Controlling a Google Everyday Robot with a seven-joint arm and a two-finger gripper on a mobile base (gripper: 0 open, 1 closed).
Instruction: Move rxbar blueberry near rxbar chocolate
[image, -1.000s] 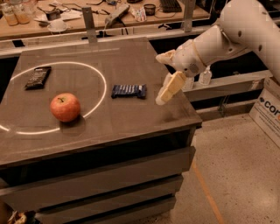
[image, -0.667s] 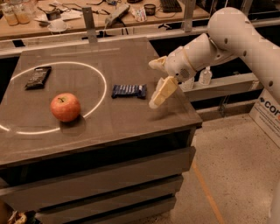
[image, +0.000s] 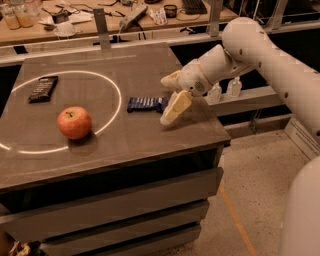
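The rxbar blueberry (image: 145, 104), a dark blue bar, lies flat on the grey table (image: 125, 140) just right of a white circle line. The rxbar chocolate (image: 42, 89), a black-brown bar, lies at the far left inside the circle. My gripper (image: 165, 100) hangs at the blue bar's right end with its fingers spread open, one pale finger (image: 175, 107) in front of the bar's end and the other behind it. It holds nothing.
A red apple (image: 74, 122) sits inside the white circle (image: 112, 110), between the two bars. The table's right edge (image: 220, 132) is close to the gripper. A cluttered bench (image: 100, 20) runs behind the table. Drawers sit below the tabletop.
My gripper has moved left and down across the table's right side, from beside the blue bar to its right end. The bars and the apple have not moved.
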